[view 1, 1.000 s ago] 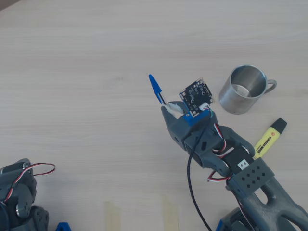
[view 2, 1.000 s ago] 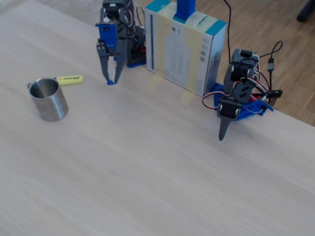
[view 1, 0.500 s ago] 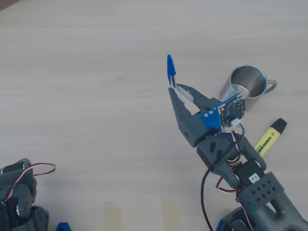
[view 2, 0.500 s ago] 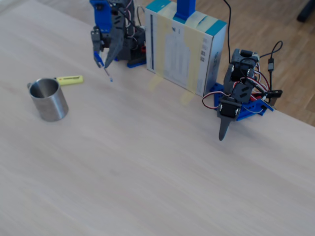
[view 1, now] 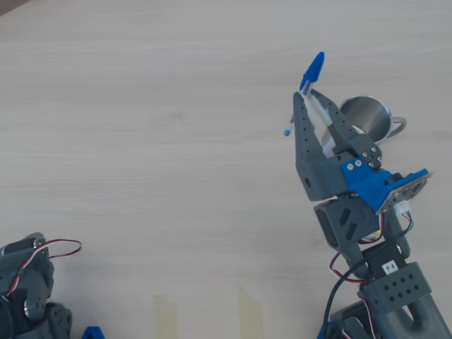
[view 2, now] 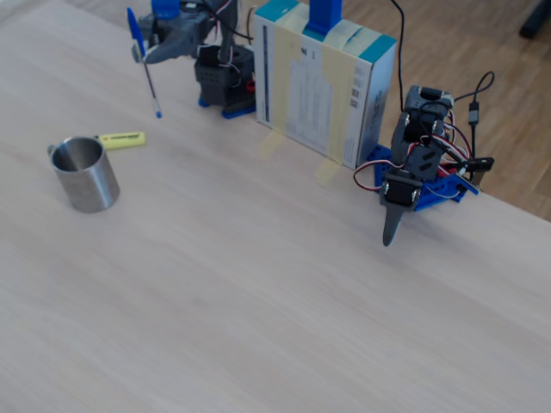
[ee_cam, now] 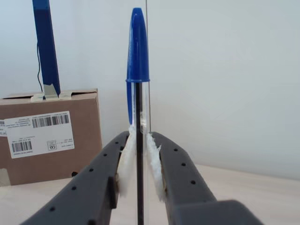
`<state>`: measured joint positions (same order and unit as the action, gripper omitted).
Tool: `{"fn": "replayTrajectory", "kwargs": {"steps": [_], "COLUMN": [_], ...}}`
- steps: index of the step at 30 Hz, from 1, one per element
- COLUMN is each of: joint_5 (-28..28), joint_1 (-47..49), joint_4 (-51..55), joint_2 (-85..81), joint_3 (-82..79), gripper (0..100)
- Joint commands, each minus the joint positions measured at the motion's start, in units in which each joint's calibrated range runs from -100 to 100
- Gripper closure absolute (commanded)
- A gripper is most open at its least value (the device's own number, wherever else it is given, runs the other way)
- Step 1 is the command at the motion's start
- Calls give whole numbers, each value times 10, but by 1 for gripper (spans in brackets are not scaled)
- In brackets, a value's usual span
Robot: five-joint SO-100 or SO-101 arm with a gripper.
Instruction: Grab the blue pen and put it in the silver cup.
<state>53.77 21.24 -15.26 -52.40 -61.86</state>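
Overhead view shows the jaws (view 1: 311, 107), clamped on the blue pen (view 1: 305, 83), now raised beside the silver cup (view 1: 367, 117), while the wrist view also reveals white padding gripping its barrel.

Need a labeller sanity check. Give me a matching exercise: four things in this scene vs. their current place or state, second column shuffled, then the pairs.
Column 1:
1. blue pen
2. silver cup
3. yellow highlighter
4. gripper

Column 2:
A. lying flat on the table behind the cup in the fixed view
B. held off the table, capped end up
C. shut on a thin barrel between white pads
D. standing upright on the table, nothing visible inside

Pairs: 1-B, 2-D, 3-A, 4-C
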Motion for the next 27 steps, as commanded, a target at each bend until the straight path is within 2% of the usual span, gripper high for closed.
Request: {"fn": "replayTrajectory", "kwargs": {"steps": [1,27], "joint_5": [1,-4], "joint_1": [-19,-136], "joint_4": [-40,-52], "joint_2": [-13,-30], "joint_3": [5,2], "gripper": [98,98]}}
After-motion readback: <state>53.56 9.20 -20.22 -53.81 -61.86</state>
